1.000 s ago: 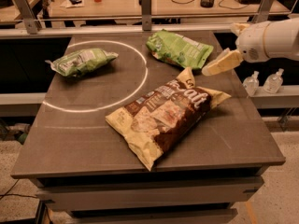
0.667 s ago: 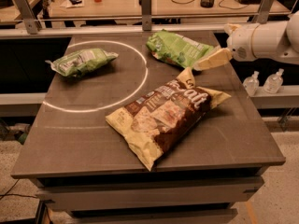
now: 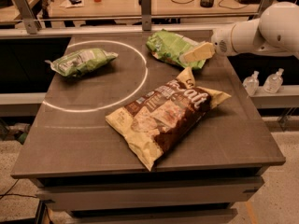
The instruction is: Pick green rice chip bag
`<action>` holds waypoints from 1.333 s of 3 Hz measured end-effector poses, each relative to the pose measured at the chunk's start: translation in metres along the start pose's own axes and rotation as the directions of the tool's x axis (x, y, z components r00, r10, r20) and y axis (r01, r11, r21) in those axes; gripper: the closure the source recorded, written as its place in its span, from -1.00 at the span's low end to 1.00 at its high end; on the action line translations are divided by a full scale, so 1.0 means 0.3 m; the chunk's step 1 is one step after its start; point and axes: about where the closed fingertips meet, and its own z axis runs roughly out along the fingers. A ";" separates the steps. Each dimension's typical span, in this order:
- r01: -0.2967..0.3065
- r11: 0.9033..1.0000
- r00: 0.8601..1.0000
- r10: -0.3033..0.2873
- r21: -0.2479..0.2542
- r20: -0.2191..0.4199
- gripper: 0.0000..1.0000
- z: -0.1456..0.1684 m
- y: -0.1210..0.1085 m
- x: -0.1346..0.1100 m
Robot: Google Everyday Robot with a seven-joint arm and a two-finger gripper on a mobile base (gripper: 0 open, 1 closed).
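The green rice chip bag [image 3: 166, 45] lies flat near the far edge of the surface [image 3: 70, 134], right of the middle and toward the far right corner. Its long axis runs roughly along that far edge, dipping a little toward the right side. The end effector [image 3: 196, 54] hangs over the bag's right end, reaching in from the right edge on the white arm [image 3: 252, 31] and pointing left along that axis. So the bag lies directly beneath it and to its left. Whether the end effector touches the bag cannot be told, but it is apart.

Judging from this, the coming move is a short drop onto the bag's right half.

Just nearer, the big brown-and-cream bag [image 3: 168, 113] sprawls across the middle. Its upper corner lies close below the end effector, so that corner is the likeliest thing to snag. The slimmer green bag [image 3: 81, 61] lies well apart toward the far left corner, inside the white circle [image 3: 145, 73]. Two small bottles [image 3: 261, 82] stand off the surface, beyond the right edge.
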 end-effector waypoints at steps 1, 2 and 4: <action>-0.049 0.999 0.997 0.048 -0.009 -0.055 -1.00 0.065 -0.004 0.023; -0.060 0.997 0.995 0.055 -0.056 -0.085 -1.00 0.126 0.004 0.048; -0.019 0.987 0.991 -0.003 -0.160 -0.137 -0.24 0.199 0.042 0.075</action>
